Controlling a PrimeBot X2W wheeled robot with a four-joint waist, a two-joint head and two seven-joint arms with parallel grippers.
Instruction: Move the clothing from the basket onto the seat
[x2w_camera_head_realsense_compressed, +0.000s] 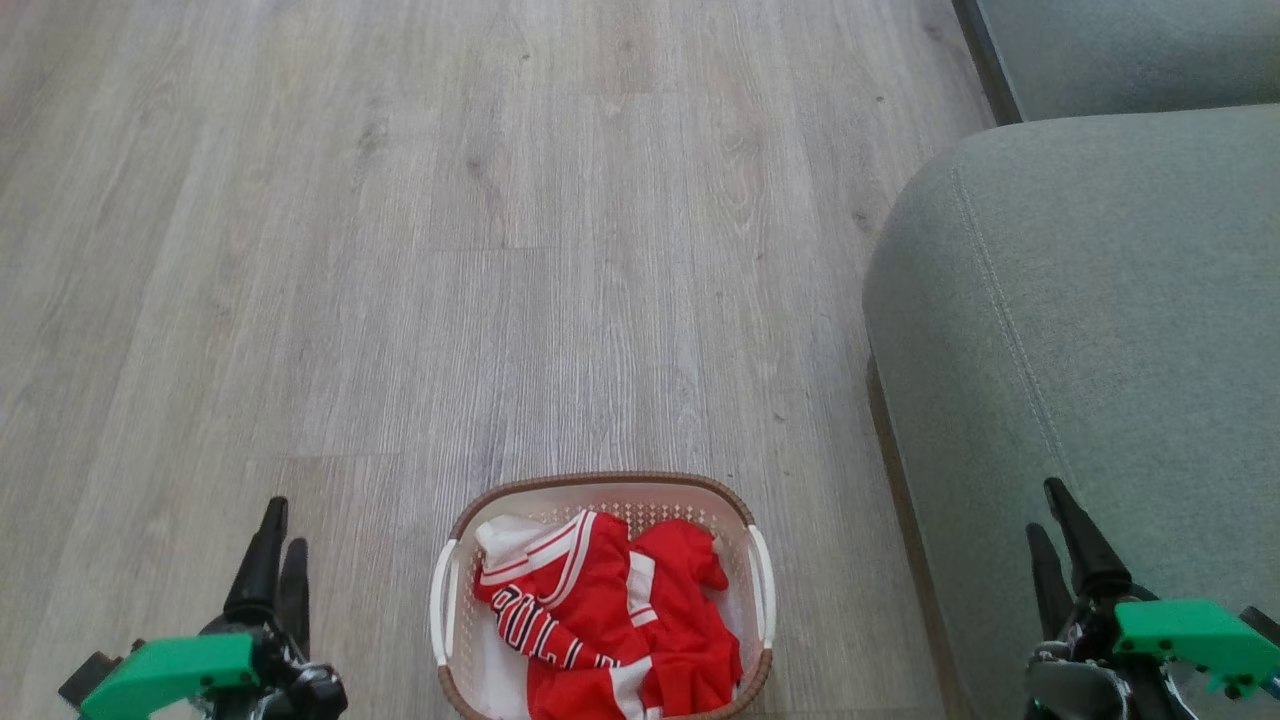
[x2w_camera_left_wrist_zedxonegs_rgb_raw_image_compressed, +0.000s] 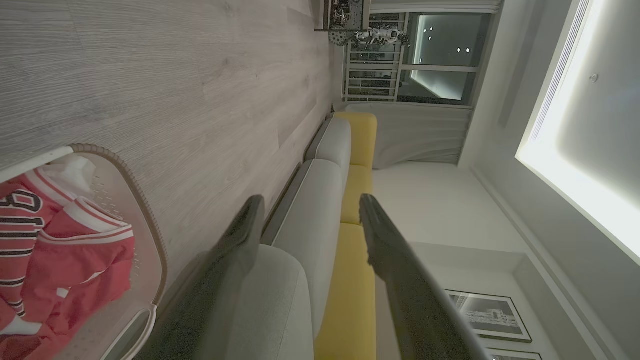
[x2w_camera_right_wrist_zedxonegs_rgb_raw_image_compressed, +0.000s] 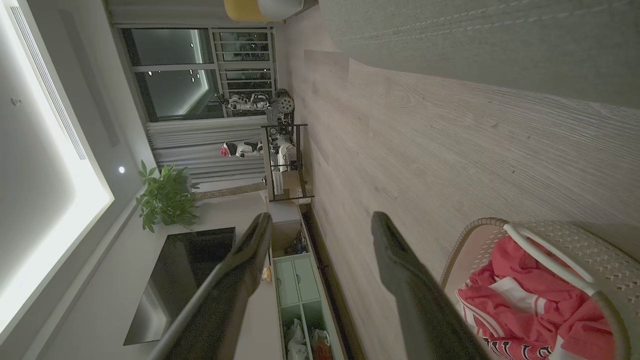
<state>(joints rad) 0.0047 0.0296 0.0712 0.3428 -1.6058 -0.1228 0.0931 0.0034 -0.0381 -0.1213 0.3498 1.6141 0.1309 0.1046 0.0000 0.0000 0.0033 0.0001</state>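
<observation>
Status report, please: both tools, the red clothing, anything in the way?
Left tool open, empty. Right tool open, empty. Red white-striped clothing lies in cream perforated plastic basket, beside grey-green fabric seat. Nothing blocks the path.

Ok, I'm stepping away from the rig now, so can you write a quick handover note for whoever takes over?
Left gripper: open, empty, to the left of the basket.
Right gripper: open, empty, by the seat.
Clothing: heaped in the basket, which stands on the floor beside the seat.
Done: nothing; no clothing on the visible seat.
Left: lift the clothing out and lay it on the seat.
</observation>
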